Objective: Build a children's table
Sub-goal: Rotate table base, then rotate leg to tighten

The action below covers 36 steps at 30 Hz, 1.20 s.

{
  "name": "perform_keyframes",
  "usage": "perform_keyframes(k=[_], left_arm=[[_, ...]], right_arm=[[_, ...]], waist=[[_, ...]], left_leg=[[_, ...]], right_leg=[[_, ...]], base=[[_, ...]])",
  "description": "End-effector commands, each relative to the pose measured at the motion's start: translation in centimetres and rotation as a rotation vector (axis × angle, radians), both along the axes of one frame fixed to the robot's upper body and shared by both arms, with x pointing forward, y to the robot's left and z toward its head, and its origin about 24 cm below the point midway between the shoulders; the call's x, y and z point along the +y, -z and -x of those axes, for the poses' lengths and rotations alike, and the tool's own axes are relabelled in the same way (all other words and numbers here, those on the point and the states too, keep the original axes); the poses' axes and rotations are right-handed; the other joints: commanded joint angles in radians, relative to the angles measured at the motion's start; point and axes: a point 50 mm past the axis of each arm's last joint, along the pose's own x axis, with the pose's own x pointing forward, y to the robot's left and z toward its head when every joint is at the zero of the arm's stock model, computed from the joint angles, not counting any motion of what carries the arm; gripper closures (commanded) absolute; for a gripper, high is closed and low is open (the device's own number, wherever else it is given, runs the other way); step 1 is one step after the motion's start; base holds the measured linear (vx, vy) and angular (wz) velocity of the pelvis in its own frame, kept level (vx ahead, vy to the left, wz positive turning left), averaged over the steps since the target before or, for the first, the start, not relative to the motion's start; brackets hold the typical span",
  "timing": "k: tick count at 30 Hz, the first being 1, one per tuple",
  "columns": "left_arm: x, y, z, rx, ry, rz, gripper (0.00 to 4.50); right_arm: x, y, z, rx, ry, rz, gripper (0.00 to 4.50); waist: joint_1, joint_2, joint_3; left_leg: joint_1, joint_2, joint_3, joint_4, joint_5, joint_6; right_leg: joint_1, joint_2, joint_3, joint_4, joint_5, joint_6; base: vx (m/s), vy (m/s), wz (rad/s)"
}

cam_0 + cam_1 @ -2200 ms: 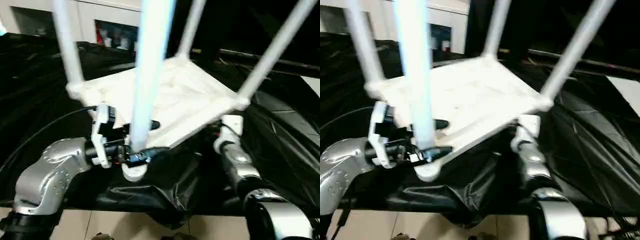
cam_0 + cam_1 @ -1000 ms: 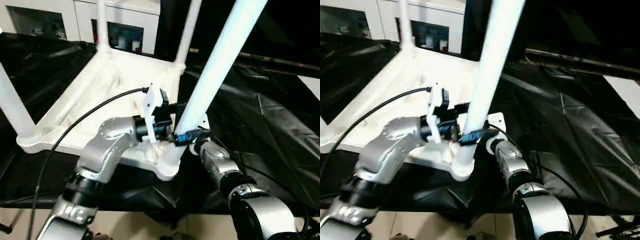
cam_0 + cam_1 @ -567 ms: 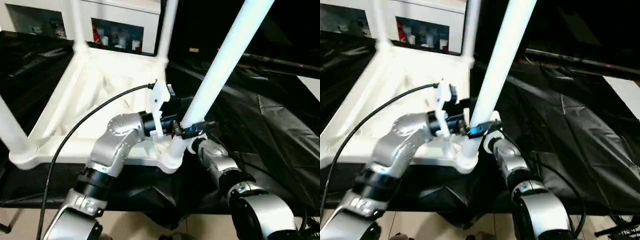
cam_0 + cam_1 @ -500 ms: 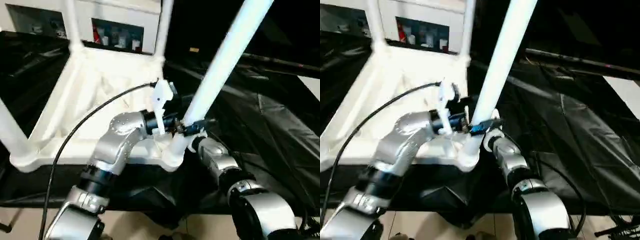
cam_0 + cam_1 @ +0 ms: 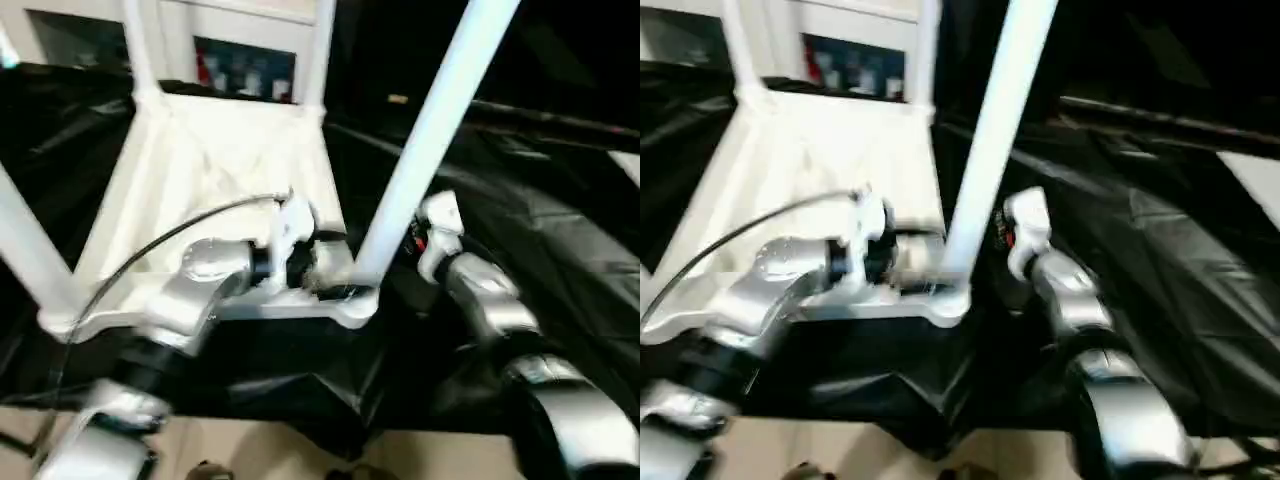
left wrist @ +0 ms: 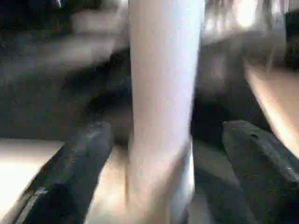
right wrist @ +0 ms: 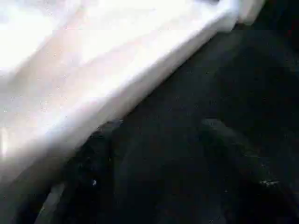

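Observation:
The white tabletop (image 5: 200, 170) lies upside down on the black-draped work table, ribbed underside up. Four white legs stand in its corner sockets. The near-right leg (image 5: 420, 150) rises from the near corner socket (image 5: 355, 300). My left gripper (image 5: 335, 278) reaches to the base of that leg. In the left wrist view the near-right leg (image 6: 161, 112) stands between the two black fingers (image 6: 77, 163), with a gap on each side, so the left gripper (image 6: 166, 156) is open. My right gripper (image 5: 408, 243) hangs just right of the leg, apart from it, over the black cloth.
Black plastic sheeting (image 5: 560, 240) covers the work table, bunched at the front edge (image 5: 330, 390). White cabinets with shelves (image 5: 245, 70) stand behind. A black cable (image 5: 150, 265) loops from my left wrist across the tabletop. The right wrist view shows the tabletop edge (image 7: 140, 88) above the cloth.
My right gripper has drawn back to the right, off the near-right leg it was at before. The left arm has sunk lower but stays at the leg's base. The view has also shifted.

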Motion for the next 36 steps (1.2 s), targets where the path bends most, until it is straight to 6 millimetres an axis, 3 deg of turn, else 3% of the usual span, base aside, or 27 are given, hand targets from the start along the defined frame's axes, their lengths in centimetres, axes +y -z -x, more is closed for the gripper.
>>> perform_keyframes(k=[1, 2, 4, 5, 7, 8, 9, 12, 13, 14, 15, 17, 20, 23, 24, 27, 28, 31, 33, 34, 36], left_arm=[[-0.9, 0.2, 0.0, -0.011, 0.056, -0.031, 0.63], [-0.8, 0.4, -0.1, -0.012, 0.068, -0.063, 0.88], [-0.3, 0.9, 0.0, -0.009, 0.110, -0.168, 0.94], [-0.1, 1.0, -0.1, -0.009, 0.111, -0.197, 1.03], [0.2, 1.1, -0.4, -0.013, 0.096, -0.210, 1.28], [0.2, 1.1, -0.5, -0.014, 0.094, -0.211, 1.36], [0.2, 1.1, -0.5, -0.014, 0.094, -0.211, 1.41], [1.0, 1.3, -0.9, -0.009, 0.071, -0.250, 1.74], [1.2, 1.3, -1.1, -0.009, 0.064, -0.254, 1.74], [1.2, 1.3, -1.2, -0.007, 0.060, -0.253, 1.82], [1.4, 1.2, -1.4, 0.006, 0.044, -0.257, 1.84], [1.5, 1.2, -1.5, 0.010, 0.039, -0.260, 2.07], [2.3, 1.2, -1.9, 0.042, 0.010, -0.308, 2.26], [2.7, 1.0, -1.9, 0.060, 0.004, -0.315, 2.54], [3.0, 1.1, -1.8, 0.075, 0.001, -0.318, 2.64], [3.5, 1.4, -1.7, 0.093, -0.012, -0.333, 2.74], [3.6, 1.5, -1.8, 0.095, -0.020, -0.340, 2.86], [3.9, 1.6, -1.8, 0.097, -0.035, -0.337, 3.08], [4.1, 1.8, -2.0, 0.094, -0.055, -0.338, 3.19], [4.2, 2.0, -2.1, 0.090, -0.073, -0.336, 3.34], [4.2, 2.2, -2.2, 0.089, -0.098, -0.330, 3.52]], right_arm=[[-0.2, -0.9, -0.2, -0.031, -0.045, 0.027, 1.70], [-0.7, -1.1, 0.1, -0.032, -0.068, 0.041, 1.70], [-1.5, -1.4, 0.8, -0.035, -0.124, 0.078, 1.70], [-1.8, -1.5, 1.1, -0.035, -0.145, 0.089, 1.70], [-1.9, -1.6, 1.7, -0.030, -0.178, 0.085, 1.70], [-1.9, -1.6, 1.8, -0.027, -0.187, 0.082, 1.70], [-1.9, -1.6, 1.8, -0.027, -0.187, 0.082, 1.70], [-1.9, -1.8, 3.1, 0.001, -0.276, 0.066, 1.70], [-1.8, -2.0, 3.7, 0.013, -0.318, 0.062, 1.70], [-1.8, -2.0, 3.9, 0.015, -0.331, 0.063, 1.70], [-1.8, -2.2, 4.4, 0.027, -0.374, 0.070, 1.70], [-1.8, -2.3, 4.7, 0.033, -0.389, 0.072, 1.70], [-2.0, -3.0, 5.7, 0.056, -0.442, 0.085, 1.70], [-2.0, -3.5, 6.0, 0.061, -0.457, 0.090, 1.70], [-2.0, -3.6, 5.8, 0.056, -0.457, 0.094, 1.70], [-1.9, -3.9, 5.7, 0.053, -0.456, 0.102, 1.70], [-1.8, -4.1, 5.7, 0.054, -0.457, 0.103, 1.70], [-1.5, -4.3, 5.8, 0.053, -0.465, 0.100, 1.70], [-1.0, -4.3, 5.6, 0.055, -0.470, 0.099, 1.70], [-0.7, -4.1, 5.5, 0.055, -0.469, 0.096, 1.70], [-0.3, -4.2, 5.4, 0.056, -0.469, 0.096, 1.70]], waist=[[-0.002, 0.024, -0.075], [-0.001, 0.027, -0.074], [-0.003, 0.044, -0.073], [-0.003, 0.037, -0.073], [-0.004, 0.045, -0.071], [-0.003, 0.038, -0.073], [-0.002, 0.047, -0.074], [-0.003, 0.058, -0.071], [-0.002, 0.061, -0.070], [-0.002, 0.057, -0.071], [-0.003, 0.070, -0.070], [-0.002, 0.065, -0.069], [0.000, 0.070, -0.065], [0.000, 0.071, -0.065], [0.000, 0.091, -0.066], [-0.006, 0.075, -0.069], [-0.004, 0.080, -0.070], [-0.003, 0.074, -0.070], [-0.003, 0.086, -0.068], [-0.006, 0.096, -0.067], [-0.014, 0.066, -0.067]], left_leg=[[0.008, 0.006, -0.001, -0.067, -0.195, 0.022], [0.009, 0.008, -0.003, -0.067, -0.204, 0.018], [0.009, 0.011, -0.006, -0.069, -0.222, 0.011], [0.010, 0.011, -0.006, -0.069, -0.227, 0.016], [0.006, 0.006, -0.007, -0.068, -0.225, 0.024], [0.007, 0.006, -0.006, -0.065, -0.225, 0.033], [0.007, 0.006, -0.006, -0.066, -0.217, 0.037], [0.001, 0.004, -0.009, -0.067, -0.226, 0.041], [0.004, 0.003, -0.007, -0.066, -0.230, 0.044], [0.003, 0.003, -0.008, -0.065, -0.229, 0.051], [0.003, 0.003, -0.008, -0.067, -0.235, 0.049], [0.003, 0.003, -0.008, -0.067, -0.247, 0.050], [0.009, 0.002, -0.009, -0.067, -0.285, 0.044], [0.009, 0.002, -0.012, -0.069, -0.290, 0.036], [0.010, 0.003, -0.015, -0.071, -0.294, 0.030], [0.005, 0.000, -0.014, -0.069, -0.281, 0.032], [0.005, 0.000, -0.013, -0.068, -0.271, 0.034], [0.004, 0.001, -0.012, -0.068, -0.260, 0.039], [0.005, 0.001, -0.013, -0.069, -0.265, 0.037], [0.006, -0.002, -0.014, -0.069, -0.281, 0.033], [0.004, -0.004, -0.012, -0.066, -0.296, 0.033]], right_leg=[[0.058, -0.045, 0.043, -0.068, -0.122, -0.218], [0.058, -0.048, 0.043, -0.068, -0.130, -0.222], [0.058, -0.051, 0.043, -0.067, -0.131, -0.233], [0.061, -0.048, 0.041, -0.070, -0.125, -0.230], [0.064, -0.046, 0.043, -0.069, -0.112, -0.234], [0.066, -0.048, 0.043, -0.071, -0.128, -0.229], [0.064, -0.049, 0.043, -0.073, -0.135, -0.235], [0.069, -0.049, 0.041, -0.077, -0.182, -0.224], [0.067, -0.046, 0.041, -0.083, -0.192, -0.216], [0.067, -0.045, 0.042, -0.081, -0.185, -0.213], [0.065, -0.044, 0.040, -0.084, -0.199, -0.214], [0.065, -0.046, 0.039, -0.087, -0.233, -0.206], [0.057, -0.045, 0.037, -0.101, -0.354, -0.166], [0.054, -0.048, 0.036, -0.106, -0.405, -0.145], [0.053, -0.049, 0.036, -0.104, -0.400, -0.151], [0.057, -0.045, 0.034, -0.101, -0.347, -0.166], [0.057, -0.046, 0.035, -0.100, -0.337, -0.173], [0.057, -0.046, 0.034, -0.099, -0.326, -0.175], [0.056, -0.047, 0.034, -0.101, -0.342, -0.169], [0.055, -0.045, 0.032, -0.104, -0.365, -0.162], [0.055, -0.044, 0.029, -0.112, -0.426, -0.138]], base=[[0.000, 0.000, 0.00], [0.000, 0.000, 0.00], [0.000, 0.000, 0.00], [0.000, 0.000, 0.00], [0.000, 0.000, 0.00], [0.000, 0.000, 0.00], [0.000, 0.000, 0.00], [0.000, 0.000, 0.00], [0.000, 0.000, 0.00], [0.000, 0.000, 0.00], [0.000, 0.000, 0.00], [0.000, 0.000, 0.00], [0.000, 0.000, 0.00], [0.000, 0.000, 0.00], [0.000, 0.000, 0.00], [0.000, 0.000, 0.00], [0.000, 0.000, 0.00], [0.000, 0.000, 0.00], [0.000, 0.000, 0.00], [0.000, 0.000, 0.00], [0.000, 0.000, 0.00]])
